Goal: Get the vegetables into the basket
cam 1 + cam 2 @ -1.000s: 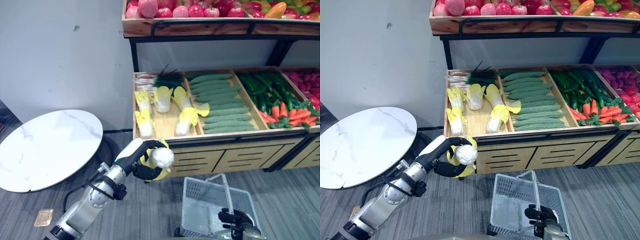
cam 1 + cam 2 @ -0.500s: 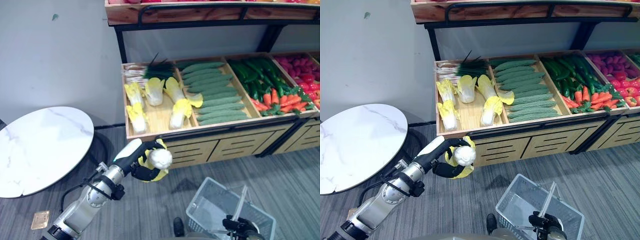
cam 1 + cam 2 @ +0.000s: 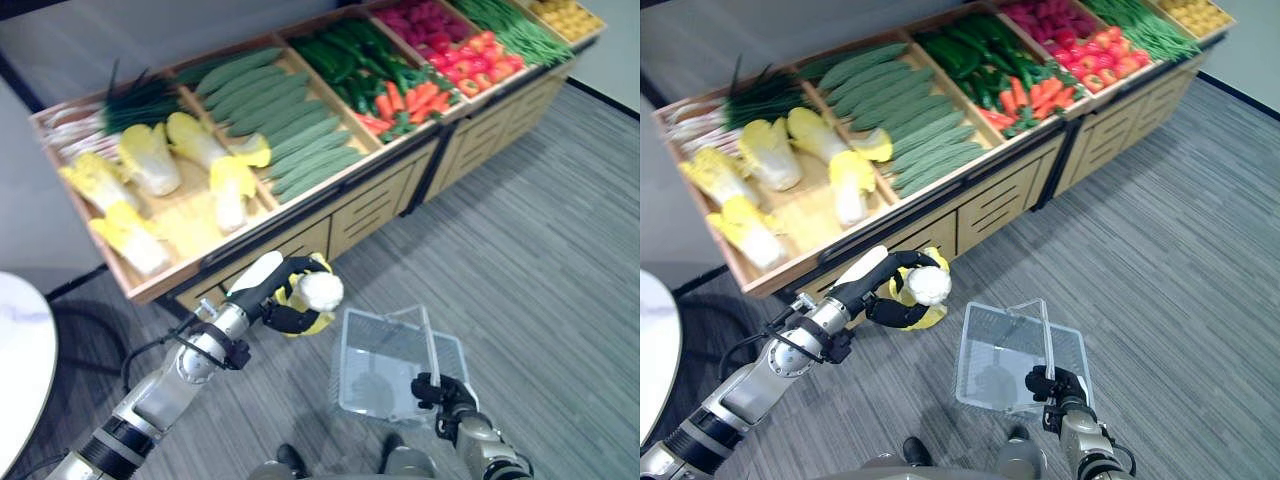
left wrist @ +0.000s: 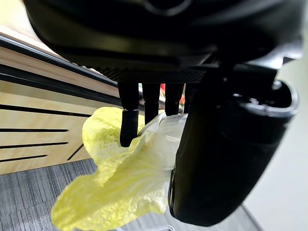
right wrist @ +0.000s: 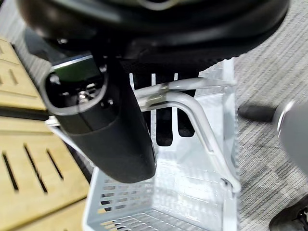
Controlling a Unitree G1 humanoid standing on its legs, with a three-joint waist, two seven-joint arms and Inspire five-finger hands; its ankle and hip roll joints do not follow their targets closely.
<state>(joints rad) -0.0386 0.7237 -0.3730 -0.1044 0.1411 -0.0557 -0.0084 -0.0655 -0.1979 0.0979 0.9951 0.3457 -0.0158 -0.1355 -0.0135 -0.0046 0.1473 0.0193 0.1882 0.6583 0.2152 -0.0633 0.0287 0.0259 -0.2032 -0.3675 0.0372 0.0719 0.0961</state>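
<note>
My left hand (image 3: 283,299) is shut on a yellow-leaved cabbage with a white stem end (image 3: 320,291), held in the air in front of the wooden stand, just left of the basket. The left wrist view shows the cabbage (image 4: 125,178) gripped between my fingers (image 4: 128,126) and thumb. My right hand (image 3: 443,392) is shut on the handle of a light grey plastic basket (image 3: 372,404), which hangs low over the grey floor. In the right wrist view my fingers curl round the handle (image 5: 192,120), and nothing lies inside the basket (image 5: 159,207).
The wooden stand (image 3: 330,205) holds more cabbages (image 3: 140,170), cucumbers (image 3: 290,130), green peppers, carrots (image 3: 410,100) and red produce in separate bins. A white round table edge (image 3: 20,370) is at the far left. Open grey floor lies to the right.
The camera has swung and tilted down, so the whole scene has shifted. The cabbage stays in my left hand, and the basket now hangs closer to it on its right.
</note>
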